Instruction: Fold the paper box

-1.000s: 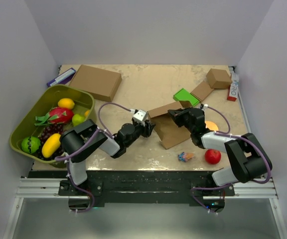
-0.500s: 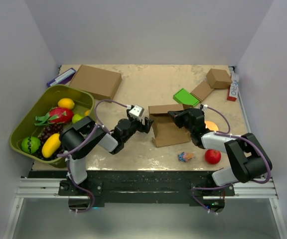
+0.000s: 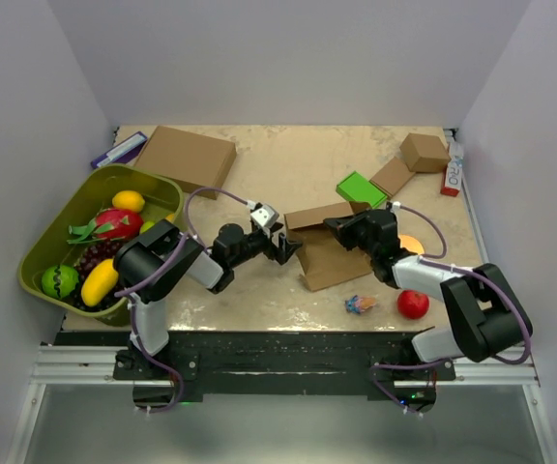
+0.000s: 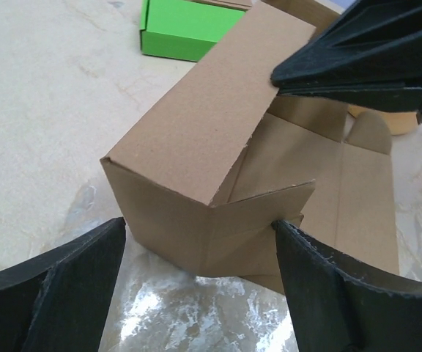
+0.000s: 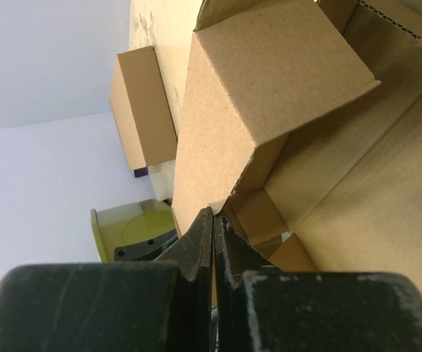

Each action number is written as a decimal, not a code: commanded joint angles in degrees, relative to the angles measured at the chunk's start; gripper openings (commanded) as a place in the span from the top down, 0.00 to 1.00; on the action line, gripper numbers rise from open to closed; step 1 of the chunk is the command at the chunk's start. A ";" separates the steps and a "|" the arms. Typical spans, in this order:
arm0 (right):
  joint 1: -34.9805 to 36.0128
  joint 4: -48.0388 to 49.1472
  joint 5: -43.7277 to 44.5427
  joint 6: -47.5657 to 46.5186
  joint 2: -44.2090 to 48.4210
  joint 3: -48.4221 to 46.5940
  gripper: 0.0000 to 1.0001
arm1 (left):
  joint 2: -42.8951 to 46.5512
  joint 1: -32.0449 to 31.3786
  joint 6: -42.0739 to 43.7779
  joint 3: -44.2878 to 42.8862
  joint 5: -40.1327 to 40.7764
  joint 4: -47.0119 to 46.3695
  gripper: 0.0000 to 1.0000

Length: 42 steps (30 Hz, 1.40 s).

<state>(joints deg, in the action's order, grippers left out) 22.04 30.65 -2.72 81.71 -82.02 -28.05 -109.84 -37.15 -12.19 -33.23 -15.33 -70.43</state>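
Showing the paper box near the middle of the worktop, partly formed: one long side was rolled up into a hollow wall, while the base panel and a rounded tab lay flat beyond it. At the near corner of that wall, seen from the left wrist, a short end flap stood slightly sprung and not fully seated.

The right hand had its fingers pressed together, tips against the far upper edge of the raised wall. Whether a cardboard edge was nipped between them could not be told. The left hand stood with fingers wide apart, one on either side of the near corner, holding nothing.

The step in hand was judged to be squaring and seating this first wall. Doing it well probably called for the right hand to steady the top edge so the wall could not unroll. The left hand could then press the loose flap flush along its crease, pushing squarely inward, since a slanted push would likely slide the light box across the worktop.

A green box lay just behind, and a larger brown box well apart at the far left.
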 commanded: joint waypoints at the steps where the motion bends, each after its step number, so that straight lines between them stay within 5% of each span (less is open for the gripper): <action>1: 1.69 -9.20 -5.98 -2.43 2.21 -1.91 1.00 | 0.33 -0.12 2.86 -2.19 -3.04 -3.22 0.12; 11: 1.60 -12.99 -8.18 -2.17 4.23 -3.24 1.00 | 0.94 -0.12 4.45 -1.84 0.48 -4.00 0.20; 25: 1.69 -14.92 -9.14 -2.96 6.78 -1.65 1.00 | -0.46 -0.03 3.75 -3.59 -2.07 -9.55 0.58; 30: 1.69 -15.88 -7.40 -3.84 8.62 -2.35 1.00 | 0.68 -0.03 3.13 -2.54 -1.19 -8.23 0.53; 34: 1.60 -23.78 -0.64 -13.23 11.70 -7.27 1.00 | 4.80 -0.03 1.82 -2.28 2.05 -2.96 0.25; 38: 1.42 -32.04 8.77 -24.12 15.22 -13.94 0.85 | 8.15 -0.12 0.15 -6.91 6.36 10.51 0.16; 42: -0.07 -39.87 14.67 -33.26 15.40 -21.16 0.39 | 6.41 -0.03 0.41 -16.93 9.79 24.44 0.14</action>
<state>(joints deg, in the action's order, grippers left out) 23.22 -1.08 2.55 61.10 -68.12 -42.44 -104.09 -37.26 -11.38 -41.52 -10.92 -59.29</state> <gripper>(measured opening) 0.443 0.855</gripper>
